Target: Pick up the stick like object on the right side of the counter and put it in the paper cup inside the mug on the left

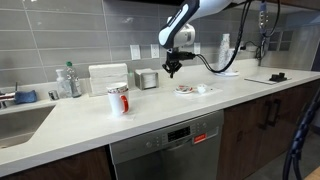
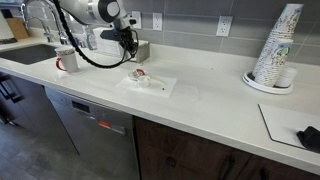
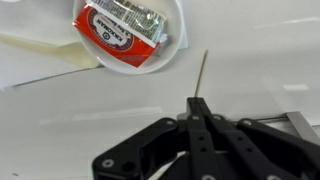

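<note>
Your claw [image 3: 197,104] has its fingers pressed together on the lower end of the stick [image 3: 203,75], a thin straight sliver that juts out beyond the fingertips in the wrist view. In both exterior views the stick is too fine to make out. So the pick-up looks done, and the step in hand is the carry to the cup.

Just past the claw's tip, below it, sits a small white dish [image 3: 172,45] holding a red-and-white packet [image 3: 122,28]. The claw [image 1: 172,70] hangs above that spot, apart from the bench [image 1: 150,125].

The arm comes in from above, bent at the elbow, with the wrist tilted somewhat off straight down.

The mug [image 1: 121,105] stands well apart from the claw, along the bench toward the sink, with the paper cup [image 1: 117,91] seated inside it.

Your next move, as I judge it, calls for rising higher first, then travel along the bench. Centre the stick's free end over the cup's mouth, then come down gently. The cup mouth is narrow and the stick is long, so keep it near upright before you let go.
</note>
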